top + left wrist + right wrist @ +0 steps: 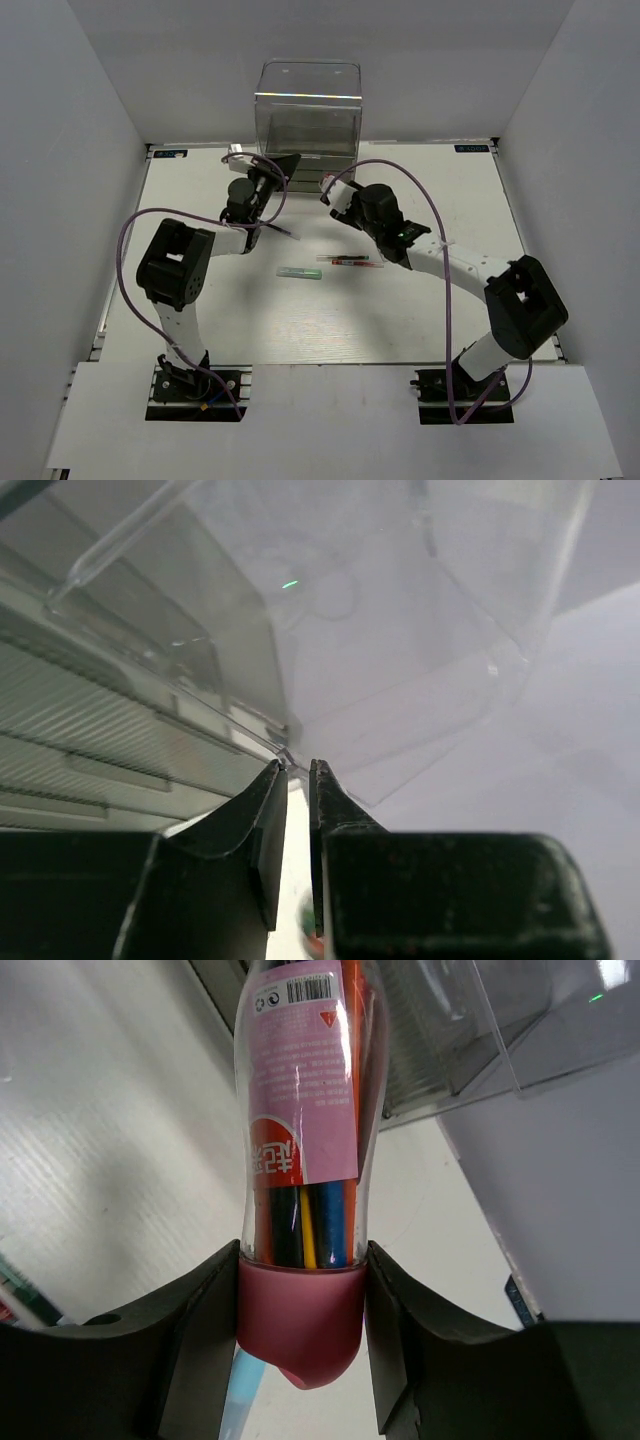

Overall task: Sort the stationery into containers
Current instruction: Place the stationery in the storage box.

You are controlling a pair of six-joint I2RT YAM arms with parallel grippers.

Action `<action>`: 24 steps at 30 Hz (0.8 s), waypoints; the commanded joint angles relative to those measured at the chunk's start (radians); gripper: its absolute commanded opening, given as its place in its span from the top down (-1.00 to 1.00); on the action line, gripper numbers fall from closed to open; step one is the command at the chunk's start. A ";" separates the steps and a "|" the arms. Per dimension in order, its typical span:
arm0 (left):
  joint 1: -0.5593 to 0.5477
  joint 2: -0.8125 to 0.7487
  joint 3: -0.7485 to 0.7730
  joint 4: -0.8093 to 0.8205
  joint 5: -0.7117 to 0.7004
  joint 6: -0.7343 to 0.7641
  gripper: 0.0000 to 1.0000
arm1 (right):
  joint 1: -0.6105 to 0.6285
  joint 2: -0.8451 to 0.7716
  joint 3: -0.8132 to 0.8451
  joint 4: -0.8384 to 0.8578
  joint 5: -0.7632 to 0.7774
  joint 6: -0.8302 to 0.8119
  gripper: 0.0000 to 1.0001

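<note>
The containers are grey-tinted drawers in a tall clear cabinet point(307, 110) at the back of the table. My left gripper point(264, 172) point(297, 767) is at the cabinet's lower left front, its jaws nearly together on the edge of the cabinet's clear lid. My right gripper point(337, 196) point(300, 1300) is in front of the cabinet, shut on a chunky pink marker case point(300, 1110) at its pink cap end, with coloured pens visible inside. A white pen with a green cap point(300, 272) and thin red and green pens point(350, 261) lie on the table.
A thin dark pen point(287, 232) lies beside the left forearm. A light blue pen point(238, 1400) shows under the right gripper. Purple cables loop over both arms. White walls enclose the table on three sides.
</note>
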 commanded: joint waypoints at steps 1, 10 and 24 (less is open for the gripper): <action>-0.007 -0.136 0.026 0.058 0.023 0.028 1.00 | 0.004 0.030 0.094 0.131 0.037 -0.084 1.00; -0.007 -0.174 0.026 0.040 0.051 0.048 1.00 | 0.012 0.126 0.145 0.246 0.101 -0.182 1.00; -0.007 -0.214 0.035 0.020 0.060 0.057 1.00 | 0.044 0.331 0.165 0.732 0.209 -0.591 1.00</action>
